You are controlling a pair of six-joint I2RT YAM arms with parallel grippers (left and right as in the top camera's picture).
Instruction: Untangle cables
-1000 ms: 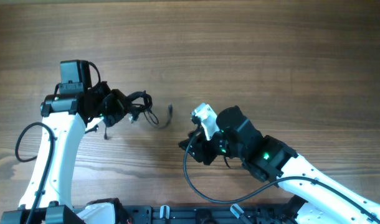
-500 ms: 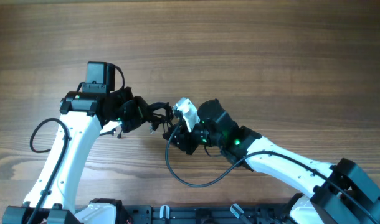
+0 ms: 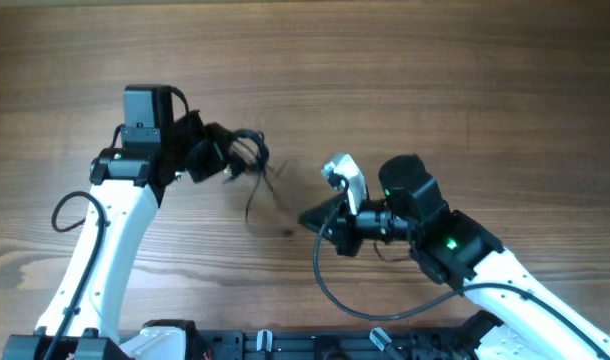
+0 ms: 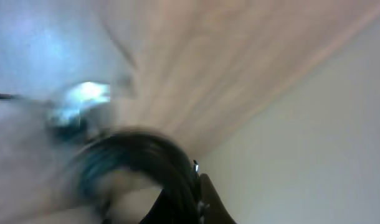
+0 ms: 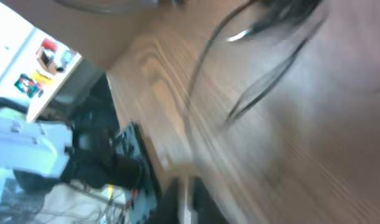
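Left claw (image 3: 215, 158) closed on cables (image 3: 247, 150), 10 o'clock from tabletop (image 3: 465, 80) centre. Cables: thin black knotted bundle, blurred loose strands trailing toward 5 o'clock. Right claw (image 3: 313, 216) just 6 o'clock of centre, near strand ends; nearly shut; starting to open or not, cannot tell. Tabletop: matte wood grain, open room 12 to 3 o'clock.

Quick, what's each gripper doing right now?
Left gripper: closed on the cables.
Right gripper: nearly shut; whether it is starting to open cannot be told, the views are too blurred.
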